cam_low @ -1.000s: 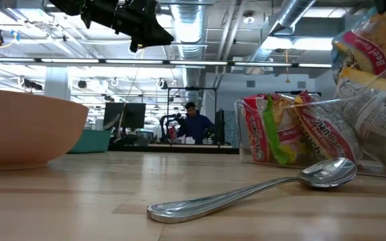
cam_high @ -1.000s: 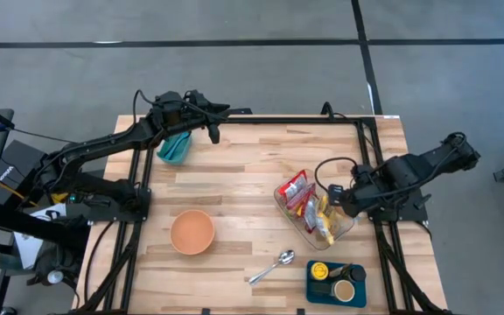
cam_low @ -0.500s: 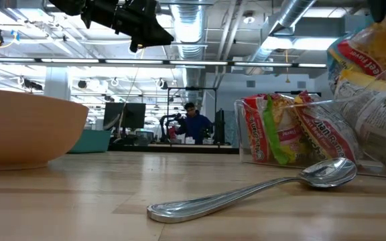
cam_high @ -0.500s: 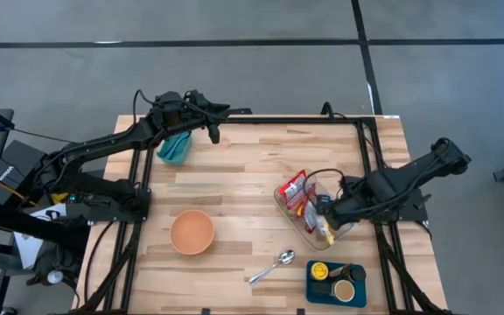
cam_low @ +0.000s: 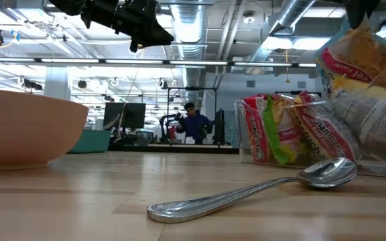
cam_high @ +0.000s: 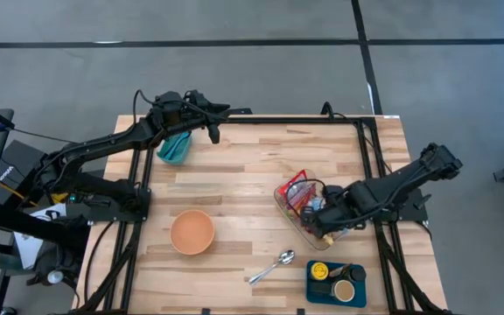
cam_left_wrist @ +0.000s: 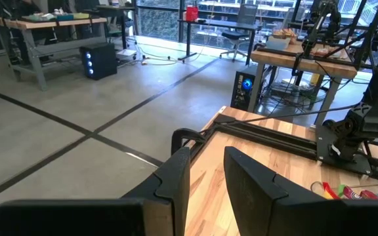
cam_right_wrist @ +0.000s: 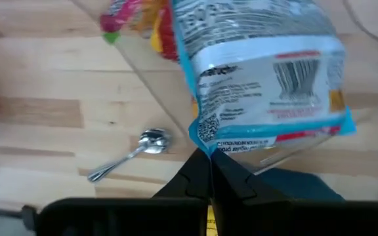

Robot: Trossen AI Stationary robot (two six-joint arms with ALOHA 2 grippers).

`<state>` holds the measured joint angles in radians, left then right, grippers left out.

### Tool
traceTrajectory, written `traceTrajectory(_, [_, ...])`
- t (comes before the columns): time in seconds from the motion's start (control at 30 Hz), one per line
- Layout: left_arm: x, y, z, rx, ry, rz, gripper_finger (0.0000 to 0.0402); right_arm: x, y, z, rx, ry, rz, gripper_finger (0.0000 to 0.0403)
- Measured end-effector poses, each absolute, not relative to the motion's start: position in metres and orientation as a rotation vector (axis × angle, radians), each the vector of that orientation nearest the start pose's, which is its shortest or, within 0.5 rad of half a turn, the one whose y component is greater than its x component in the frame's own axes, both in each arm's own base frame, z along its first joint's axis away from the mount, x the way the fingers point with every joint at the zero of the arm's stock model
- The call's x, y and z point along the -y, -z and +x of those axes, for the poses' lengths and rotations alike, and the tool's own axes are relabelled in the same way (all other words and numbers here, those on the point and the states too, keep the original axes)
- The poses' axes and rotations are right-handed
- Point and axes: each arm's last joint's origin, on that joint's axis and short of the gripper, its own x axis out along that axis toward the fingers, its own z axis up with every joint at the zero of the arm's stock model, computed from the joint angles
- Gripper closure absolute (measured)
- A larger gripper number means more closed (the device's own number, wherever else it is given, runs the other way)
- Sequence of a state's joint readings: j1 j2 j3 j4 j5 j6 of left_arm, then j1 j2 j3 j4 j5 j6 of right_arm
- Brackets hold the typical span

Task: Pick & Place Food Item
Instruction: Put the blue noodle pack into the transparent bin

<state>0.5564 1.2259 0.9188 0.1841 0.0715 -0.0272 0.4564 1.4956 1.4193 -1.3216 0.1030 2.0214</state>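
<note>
Two views disagree on detail: from above, the right gripper [cam_high: 315, 220] is a dark blur over the clear tub [cam_high: 289, 210], but its wrist camera shows fingers pinched tight on a corner of the snack packet [cam_right_wrist: 268, 72]. Left gripper [cam_left_wrist: 205, 180] hangs slightly parted, empty, over the table's far corner.

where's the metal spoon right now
In the high view, the shiny metal spoon lies near the table's front edge, between the orange bowl and the dark blue tray.
</note>
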Motion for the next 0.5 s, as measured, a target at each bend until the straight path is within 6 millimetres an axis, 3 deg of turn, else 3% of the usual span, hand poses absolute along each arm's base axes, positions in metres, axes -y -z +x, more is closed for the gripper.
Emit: traceTrajectory(0.5, [-0.1452,-0.3232,0.2374,-0.112,-0.486,-0.065,0.0311,-0.1093,-0.3132,0.2414,-1.028,1.062,1.251,0.0403])
